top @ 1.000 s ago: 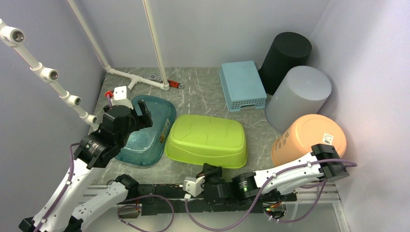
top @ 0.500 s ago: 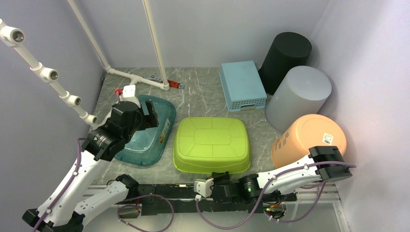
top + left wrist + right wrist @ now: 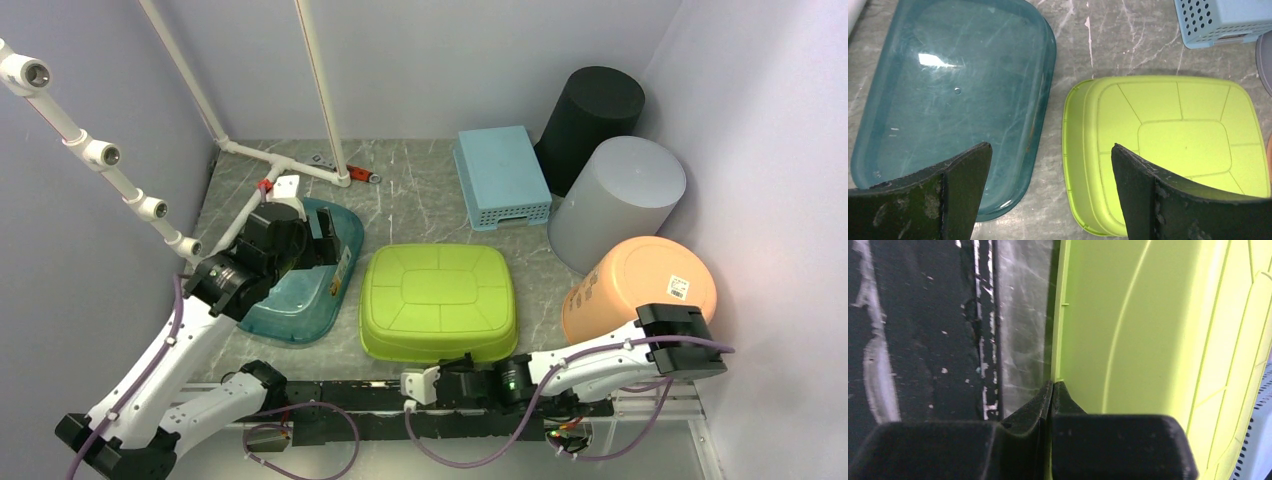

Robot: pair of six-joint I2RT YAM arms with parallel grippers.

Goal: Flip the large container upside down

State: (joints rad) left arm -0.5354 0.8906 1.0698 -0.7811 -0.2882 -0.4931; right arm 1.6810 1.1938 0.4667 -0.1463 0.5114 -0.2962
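Observation:
The large container [image 3: 437, 300] is a lime-green tub lying bottom up and flat on the marble table; it also fills the right of the left wrist view [image 3: 1178, 145]. My right gripper [image 3: 462, 364] is low at its near rim and shut on that thin rim [image 3: 1057, 340], which runs in between the closed fingertips [image 3: 1052, 385]. My left gripper [image 3: 318, 243] hovers open above the gap between the green container and a teal tub [image 3: 290, 300], holding nothing [image 3: 1050, 147].
The teal tub [image 3: 958, 85] lies left of the green one. A blue basket [image 3: 500, 175], a black bin [image 3: 590, 115], a grey bin [image 3: 620, 200] and an orange bucket [image 3: 645, 285] crowd the right side. White pipes [image 3: 320, 90] and a red-handled tool [image 3: 362, 175] sit at the back left.
The green container went from tilted to flat, bottom up. My right gripper slid right along the near edge with the rim. My left arm came down a little and moved right.

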